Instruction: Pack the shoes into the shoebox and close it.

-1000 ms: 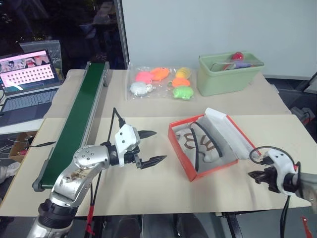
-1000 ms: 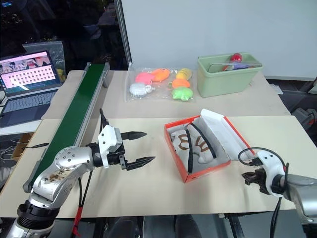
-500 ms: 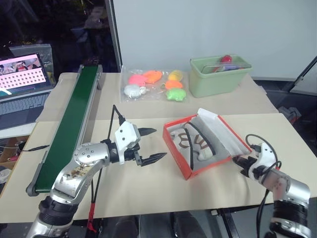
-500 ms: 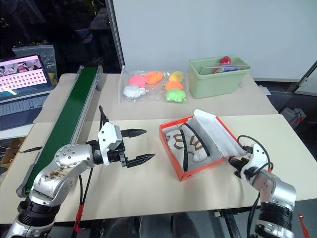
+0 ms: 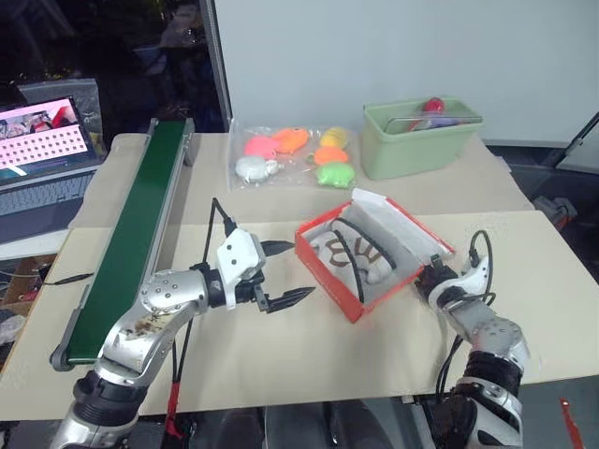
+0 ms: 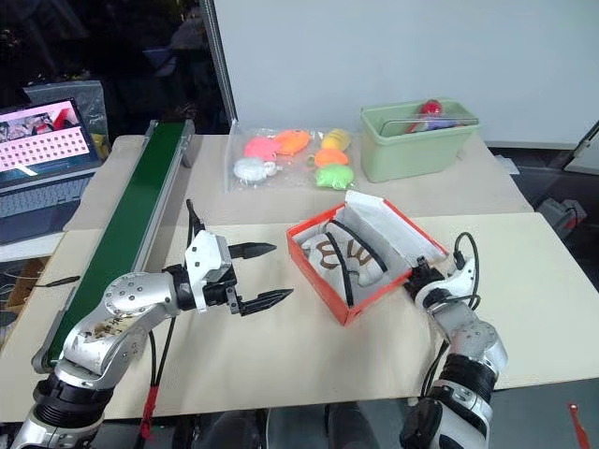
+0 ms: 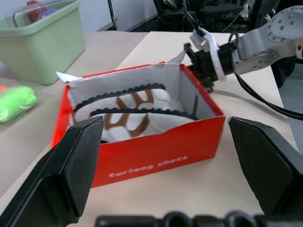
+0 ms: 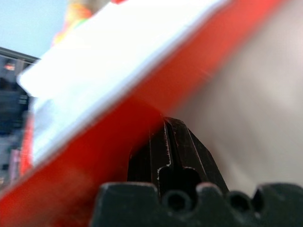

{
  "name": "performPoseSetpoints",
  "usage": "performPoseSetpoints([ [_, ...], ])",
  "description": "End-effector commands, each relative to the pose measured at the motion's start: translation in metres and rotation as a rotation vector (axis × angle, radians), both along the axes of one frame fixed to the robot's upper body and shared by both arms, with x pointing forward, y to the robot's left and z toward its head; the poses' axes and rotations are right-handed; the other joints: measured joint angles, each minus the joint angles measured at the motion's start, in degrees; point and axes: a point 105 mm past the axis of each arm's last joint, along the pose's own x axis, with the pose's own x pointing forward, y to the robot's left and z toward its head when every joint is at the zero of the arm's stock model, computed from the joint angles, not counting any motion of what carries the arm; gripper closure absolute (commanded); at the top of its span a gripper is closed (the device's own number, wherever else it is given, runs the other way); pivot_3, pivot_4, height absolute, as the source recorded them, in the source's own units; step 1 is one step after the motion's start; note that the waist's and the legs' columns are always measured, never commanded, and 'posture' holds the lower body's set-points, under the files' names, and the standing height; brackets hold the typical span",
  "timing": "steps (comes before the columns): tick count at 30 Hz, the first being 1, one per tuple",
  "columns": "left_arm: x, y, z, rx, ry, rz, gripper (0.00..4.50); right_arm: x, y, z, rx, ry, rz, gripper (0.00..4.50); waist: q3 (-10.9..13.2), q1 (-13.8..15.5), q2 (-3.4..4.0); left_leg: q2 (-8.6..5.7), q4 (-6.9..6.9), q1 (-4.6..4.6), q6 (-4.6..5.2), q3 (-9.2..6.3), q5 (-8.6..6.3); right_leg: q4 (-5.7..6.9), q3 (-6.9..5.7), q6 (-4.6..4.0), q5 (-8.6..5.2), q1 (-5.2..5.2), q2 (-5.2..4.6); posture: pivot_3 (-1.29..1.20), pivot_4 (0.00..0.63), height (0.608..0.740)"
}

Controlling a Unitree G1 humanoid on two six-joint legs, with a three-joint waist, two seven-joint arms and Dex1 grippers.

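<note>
The red-orange shoebox (image 5: 329, 290) lies open in the middle of the table, and the shoes (image 5: 354, 258), white with brown markings, lie inside it. Its white-lined lid (image 5: 402, 227) stands tilted up on the box's right side. My right gripper (image 5: 428, 281) is shut, its tips pressed against the lid's red outer face (image 8: 118, 118). To the left of the box my left gripper (image 5: 301, 270) hangs open and empty, pointing at the red front wall (image 7: 156, 151). In the left wrist view the right gripper (image 7: 201, 56) shows behind the box.
A green conveyor belt (image 5: 131, 234) runs along the left side. A clear bag of coloured soft toys (image 5: 290, 154) and a pale green bin (image 5: 421, 136) sit at the back. A laptop (image 5: 42, 150) stands at the far left. Bare table lies in front of the box.
My right gripper swung in from the table's right front to the outside of the lid. The lid now stands steeper and the box has slid slightly left. The left gripper held still.
</note>
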Motion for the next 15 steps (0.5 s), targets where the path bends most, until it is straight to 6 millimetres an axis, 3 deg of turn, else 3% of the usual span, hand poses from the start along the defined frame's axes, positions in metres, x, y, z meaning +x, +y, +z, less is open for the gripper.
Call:
performPoseSetpoints([
  [1, -0.003, -0.002, 0.007, -0.001, -0.039, -0.012, 0.00, 0.008, 0.000, 0.040, -0.117, -0.179, 0.020, 4.42, 0.0, 0.2, 0.11, -0.01, 0.00, -0.11, 0.00, -0.01, 0.00, 0.01, 0.00, -0.18, 0.11, -0.10, 0.00, 0.00, 0.150, 0.729],
  [4, -0.002, -0.002, 0.007, 0.001, -0.040, -0.013, 0.00, 0.006, 0.018, 0.077, -0.306, -0.378, 0.121, 4.42, 0.0, 0.3, 0.24, -0.05, -0.01, -0.60, 0.02, -0.03, -0.01, 0.04, -0.04, -0.28, 0.17, -0.58, -0.05, 0.00, 0.150, 0.729],
  [9, 0.000, -0.002, 0.007, 0.007, -0.042, -0.012, 0.00, 0.000, 0.041, 0.102, -0.542, -0.520, 0.229, 4.42, 0.1, 0.3, 0.25, -0.08, 0.07, -0.93, 0.02, -0.02, -0.01, 0.50, -0.01, -0.26, 0.21, -1.09, -0.07, 0.00, 0.150, 0.729],
  [11, 0.000, -0.001, 0.007, 0.008, -0.042, -0.012, 0.00, -0.003, 0.052, 0.109, -0.628, -0.555, 0.282, 4.42, 0.1, 0.4, 0.25, -0.09, 0.08, -0.88, 0.01, -0.02, 0.00, 0.55, -0.01, -0.27, 0.20, -1.07, -0.07, 0.00, 0.150, 0.729],
  [15, -0.001, -0.001, 0.005, 0.012, -0.040, -0.010, 0.00, -0.017, 0.090, 0.109, -1.026, -0.636, 0.511, 4.42, 0.1, 0.2, 0.25, -0.10, 0.09, -0.87, 0.01, 0.00, 0.00, 0.52, 0.00, -0.26, 0.19, -1.07, -0.07, 0.00, 0.150, 0.729],
])
